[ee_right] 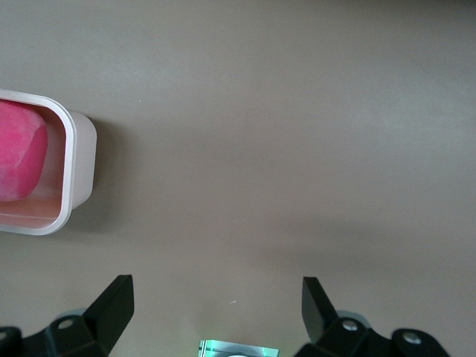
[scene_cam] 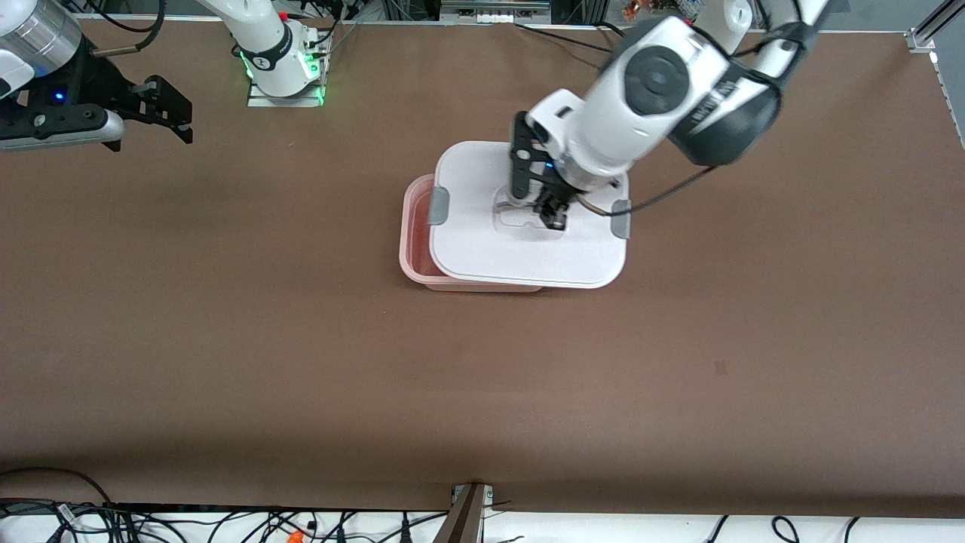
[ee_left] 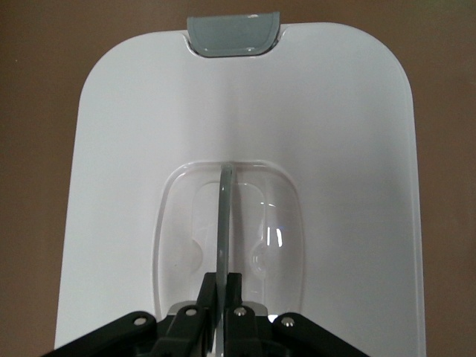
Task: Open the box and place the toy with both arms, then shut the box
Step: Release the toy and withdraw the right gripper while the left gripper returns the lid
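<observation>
While the left gripper [scene_cam: 552, 213] pinches the lid's grey handle [ee_left: 225, 223], slide the white lid [scene_cam: 482, 249] toward the right arm's end until it squares over the translucent pink box [scene_cam: 415, 226] mid-worktop [scene_cam: 226, 339], then lower it flat. The hot-pink toy [ee_right: 18, 160] already sits inside. The grey clips [scene_cam: 439, 206] look unlatched. The right gripper [scene_cam: 162, 105] waits with jaws spread over open worktop.
</observation>
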